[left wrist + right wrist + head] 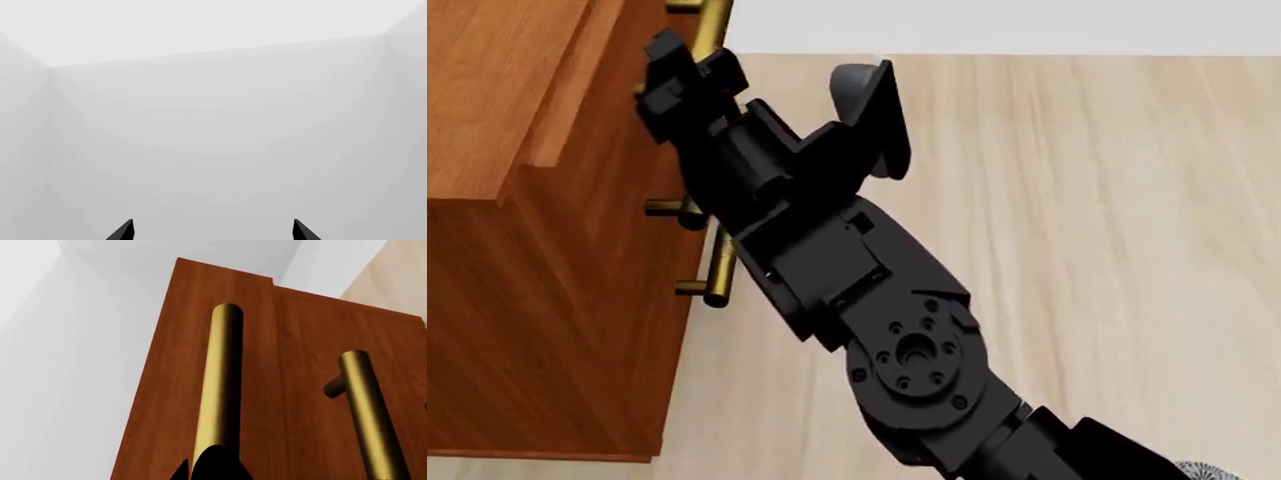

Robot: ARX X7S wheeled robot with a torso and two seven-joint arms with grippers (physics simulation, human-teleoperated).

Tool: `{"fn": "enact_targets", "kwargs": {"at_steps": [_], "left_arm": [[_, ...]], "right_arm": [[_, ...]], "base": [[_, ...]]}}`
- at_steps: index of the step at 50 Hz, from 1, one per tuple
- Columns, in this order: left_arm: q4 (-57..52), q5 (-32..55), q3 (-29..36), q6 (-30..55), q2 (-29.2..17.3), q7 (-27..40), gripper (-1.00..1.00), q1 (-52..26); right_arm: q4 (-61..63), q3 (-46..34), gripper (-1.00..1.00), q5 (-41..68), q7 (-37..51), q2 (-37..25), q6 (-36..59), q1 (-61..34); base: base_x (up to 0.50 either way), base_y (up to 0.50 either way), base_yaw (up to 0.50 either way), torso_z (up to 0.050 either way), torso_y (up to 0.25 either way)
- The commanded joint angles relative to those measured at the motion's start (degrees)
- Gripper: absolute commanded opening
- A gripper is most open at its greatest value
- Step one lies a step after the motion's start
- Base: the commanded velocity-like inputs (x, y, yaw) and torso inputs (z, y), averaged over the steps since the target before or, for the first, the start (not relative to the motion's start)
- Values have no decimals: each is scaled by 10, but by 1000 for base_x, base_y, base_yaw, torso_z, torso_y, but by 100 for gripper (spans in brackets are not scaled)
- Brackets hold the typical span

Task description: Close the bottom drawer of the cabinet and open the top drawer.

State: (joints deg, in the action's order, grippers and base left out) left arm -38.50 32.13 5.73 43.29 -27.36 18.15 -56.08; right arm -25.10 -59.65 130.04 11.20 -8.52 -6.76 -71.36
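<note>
Item: small reddish-brown wooden cabinet (pixel 521 300) with three stacked drawers, standing on pale plank flooring at the left of the head view. Its uppermost tier, the reddish-brown wooden top drawer (pixel 507 90), jutted a little forward of the front below it, judged partly open. The bottom drawer showed low on the cabinet front, under the others; it looked shut.

Item: black jointed right arm (pixel 881 300), reaching diagonally across the floor to the cabinet front.

Item: brass bar handle of the top drawer (pixel 217 390), a long round rod on short posts, with a second brass bar handle (pixel 370 415) beside it on the tier below.

Item: right gripper (pixel 674 75), set at the top handle; one dark fingertip (pixel 213 462) overlapped the bar, but whether the jaws pinched it could not be told.

Item: left gripper (pixel 213 230), two dark tips spread apart, facing only blank grey walls, holding nothing.

Handling note: the pull seemed best made straight out along the drawer's slide, gripped mid-bar, wrist level, slowly, to avoid slipping off or racking the drawer.
</note>
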Motion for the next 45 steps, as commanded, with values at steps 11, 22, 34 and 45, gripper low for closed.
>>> {"fn": "enact_targets", "kwargs": {"at_steps": [11,22,34,45], "left_arm": [[-2,5,0,0,-1,4,100,-3],[-5,12,-3,5,-1,7,100,-7],[-9,15,-6,4,-4,9,100,-3],[-11,19,-7,4,-5,12,100,-4]], "right_arm": [[47,50,-100,-16,-9,-24,-32,-8],[71,67,-100,-15,-1,-35,-53,-2],[117,86,-100,-24,10,-60,-84,14],[150,96,-100,-38,24,-86,-107,27]], "base": [[0,0,-1,1,2],[0,0,-1,1,4],[0,0,-1,2,4],[0,0,-1,2,4]]}}
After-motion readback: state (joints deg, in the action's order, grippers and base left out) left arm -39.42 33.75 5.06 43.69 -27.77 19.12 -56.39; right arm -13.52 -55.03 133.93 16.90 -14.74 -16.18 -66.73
